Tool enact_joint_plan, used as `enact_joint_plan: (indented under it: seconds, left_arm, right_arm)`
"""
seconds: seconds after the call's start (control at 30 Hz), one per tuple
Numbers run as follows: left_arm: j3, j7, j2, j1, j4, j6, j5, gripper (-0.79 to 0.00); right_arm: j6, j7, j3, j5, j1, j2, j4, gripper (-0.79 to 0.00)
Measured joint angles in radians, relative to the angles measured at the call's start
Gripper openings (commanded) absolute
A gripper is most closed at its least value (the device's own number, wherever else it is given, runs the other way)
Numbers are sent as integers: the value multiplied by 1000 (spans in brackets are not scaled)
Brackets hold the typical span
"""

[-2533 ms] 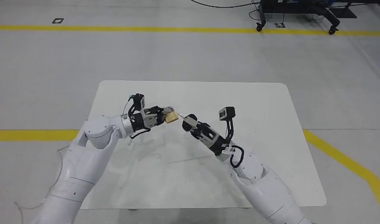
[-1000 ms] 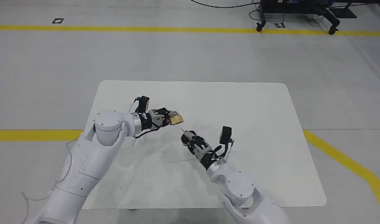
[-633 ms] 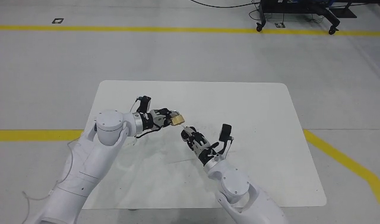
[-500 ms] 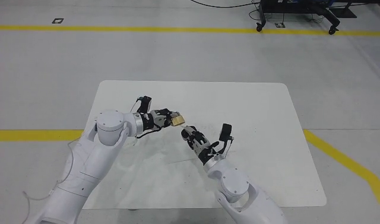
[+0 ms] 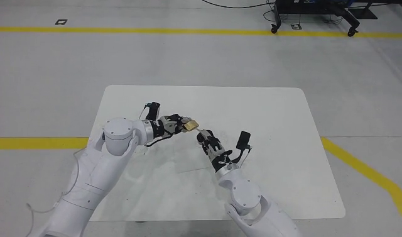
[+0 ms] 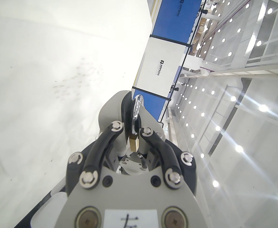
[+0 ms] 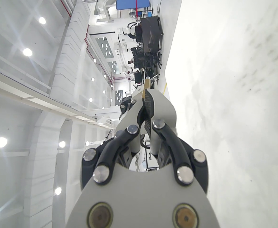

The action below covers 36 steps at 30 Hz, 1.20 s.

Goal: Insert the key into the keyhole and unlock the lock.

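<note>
Where the two arms meet over the middle of the white worktop [image 5: 282, 111], the right pincer [image 5: 202, 137] sits nearest the robot, its fingers pressed together on the key [image 5: 198, 131]. In the right wrist view this pincer [image 7: 145, 96] has its black pads shut tight on the thin key [image 7: 144, 88], with the lock's brass body seen edge-on past the fingertips. Just beyond the key's tip is the lock [image 5: 190, 124], a small brass padlock held above the worktop. The tip sits right at the lock's near end, but whether it is inside the keyhole cannot be told. The left pincer [image 5: 181, 122] is clamped on the lock from the robot's left, and the brass body pokes out past its fingers toward the right pincer. In the left wrist view that pincer [image 6: 133, 110] has its fingers drawn close around a narrow silvery and brass piece seen edge-on. Faint grey scuffs mark the worktop beside it. Past the worktop's far edge lies the pale floor [image 5: 125, 61], crossed by a yellow line [image 5: 188, 31]. A black cart [image 5: 314, 4] on wheels stands farthest off, toward the right.
</note>
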<state>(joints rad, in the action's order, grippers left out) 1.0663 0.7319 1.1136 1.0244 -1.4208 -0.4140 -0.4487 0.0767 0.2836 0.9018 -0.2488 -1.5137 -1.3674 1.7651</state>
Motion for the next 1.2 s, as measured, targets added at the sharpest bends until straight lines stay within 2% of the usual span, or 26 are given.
enact_joint_plan:
  seconds: [0.3, 1.2]
  left_arm:
    - [-3, -49, 5, 12, -24, -6, -5, -785]
    - [0, -45, 10, 19, -34, 4, 8, -785]
  right_arm:
    - [-12, 54, -11, 7, 1, -17, -12, -785]
    - [23, 48, -28, 63, 8, -50, -25, -785]
